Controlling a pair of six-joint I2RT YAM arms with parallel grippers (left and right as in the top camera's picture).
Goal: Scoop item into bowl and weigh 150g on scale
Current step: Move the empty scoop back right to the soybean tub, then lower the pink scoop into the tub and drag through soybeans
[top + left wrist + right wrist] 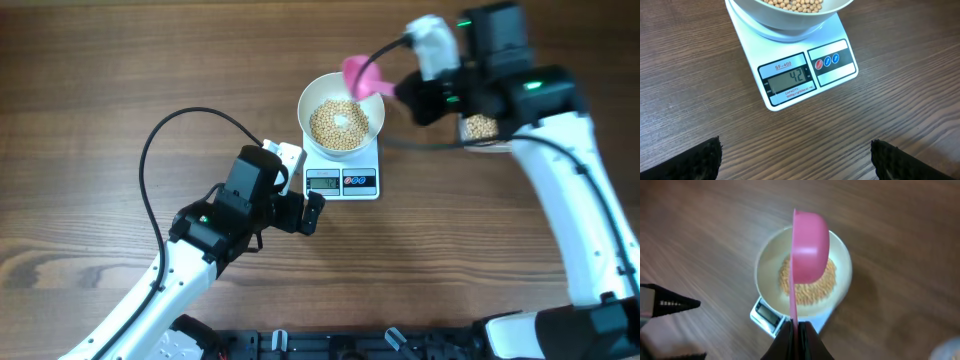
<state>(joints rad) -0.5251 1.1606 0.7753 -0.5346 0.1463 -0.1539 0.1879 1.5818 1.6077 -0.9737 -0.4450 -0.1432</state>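
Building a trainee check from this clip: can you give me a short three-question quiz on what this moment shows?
1. True or false: the bowl stands on the scale.
2. What does the right tool grip? A) pink scoop B) bowl C) nothing
3. Fill in: the scale's display reads ___.
Key: 1 true; 2 A; 3 42.
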